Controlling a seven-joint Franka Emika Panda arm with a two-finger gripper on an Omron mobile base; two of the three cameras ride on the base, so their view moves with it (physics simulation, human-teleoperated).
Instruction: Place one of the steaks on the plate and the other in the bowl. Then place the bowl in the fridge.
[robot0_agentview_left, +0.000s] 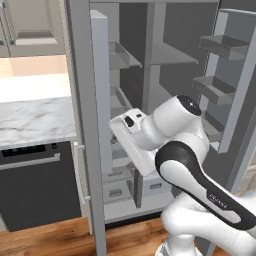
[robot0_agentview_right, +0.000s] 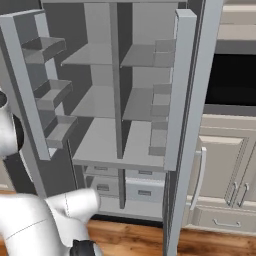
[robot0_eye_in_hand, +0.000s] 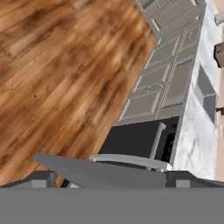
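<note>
White robot arm (robot0_agentview_left: 200, 200), forearm lettering too small to read, before the open grey fridge (robot0_agentview_right: 120, 100) with bare shelves. Marble counter (robot0_agentview_left: 35, 120) over a dark appliance (robot0_agentview_left: 37, 185); wooden floor (robot0_eye_in_hand: 57, 65). Gripper (robot0_eye_in_hand: 111, 181) fingertips spread wide, holding nothing.

Small light lettering runs along the dark band of the robot arm (robot0_agentview_left: 220, 200) in the left base view, too tiny and blurred to read. Nothing else carries any legible writing.
</note>
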